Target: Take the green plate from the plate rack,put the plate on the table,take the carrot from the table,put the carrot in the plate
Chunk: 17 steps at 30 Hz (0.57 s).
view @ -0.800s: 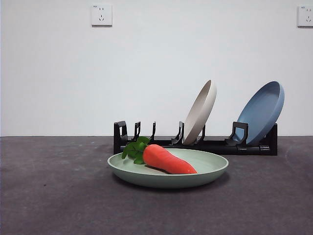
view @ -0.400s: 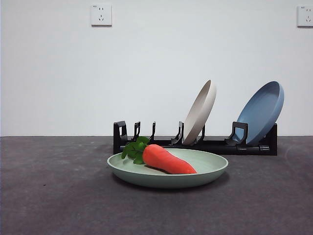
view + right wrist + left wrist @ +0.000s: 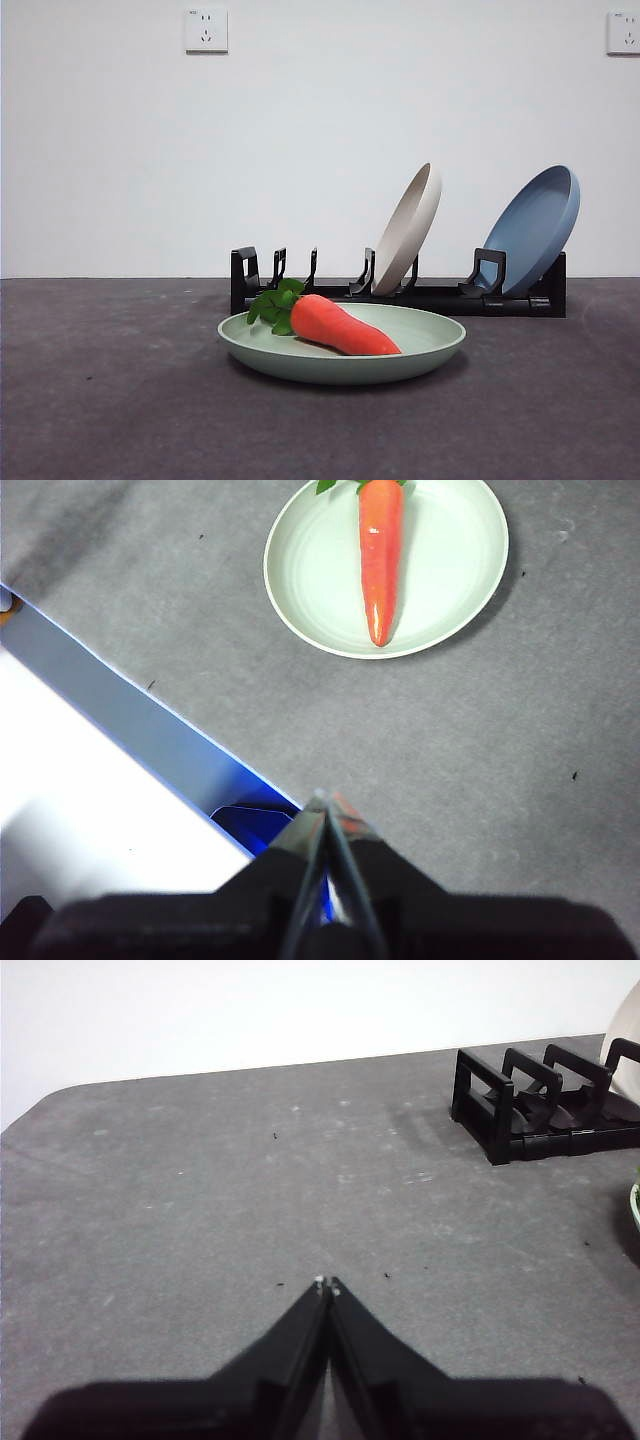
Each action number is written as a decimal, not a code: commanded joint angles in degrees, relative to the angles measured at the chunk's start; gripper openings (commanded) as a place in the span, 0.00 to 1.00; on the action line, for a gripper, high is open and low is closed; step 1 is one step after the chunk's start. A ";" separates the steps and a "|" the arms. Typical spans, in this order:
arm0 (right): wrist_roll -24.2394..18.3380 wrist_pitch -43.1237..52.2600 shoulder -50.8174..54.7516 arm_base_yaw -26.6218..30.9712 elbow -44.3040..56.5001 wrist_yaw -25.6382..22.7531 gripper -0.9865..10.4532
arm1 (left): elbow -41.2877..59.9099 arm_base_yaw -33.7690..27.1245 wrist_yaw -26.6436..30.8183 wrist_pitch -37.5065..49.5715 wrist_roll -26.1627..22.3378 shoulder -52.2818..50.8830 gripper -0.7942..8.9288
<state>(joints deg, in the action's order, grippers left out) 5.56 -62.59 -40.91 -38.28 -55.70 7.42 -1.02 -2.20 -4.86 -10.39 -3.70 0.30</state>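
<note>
The carrot (image 3: 340, 325) lies in the green plate (image 3: 430, 347) on the table (image 3: 110, 400), low centre of the frame, before the plate rack (image 3: 440, 297), while the left gripper (image 3: 326, 1284) and right gripper (image 3: 327, 801) hang apart with jaws pressed together, holding nothing.

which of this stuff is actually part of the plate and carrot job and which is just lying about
Part of the job:
- green plate, flat on the table
- carrot, lying in that plate
- plate rack, behind the plate

Just there:
- cream-white plate, leaning in the rack
- blue plate, leaning in the rack
- wall sockets
</note>
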 commanded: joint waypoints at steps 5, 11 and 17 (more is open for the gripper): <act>0.00 0.35 0.07 -0.13 0.17 -0.07 0.09 | 0.79 -0.15 0.22 0.11 0.66 -0.13 0.08; 0.00 0.35 0.07 -0.13 0.17 -0.07 0.09 | 0.79 -0.15 0.22 0.09 0.68 -0.13 0.08; -1.79 1.55 1.46 1.79 0.17 -1.22 0.09 | 0.79 -0.15 0.22 0.11 0.68 -0.13 0.08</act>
<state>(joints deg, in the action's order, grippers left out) 4.86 -61.73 -40.21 -37.08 -55.70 6.57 -1.02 -2.20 -4.86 -10.39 -3.38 0.27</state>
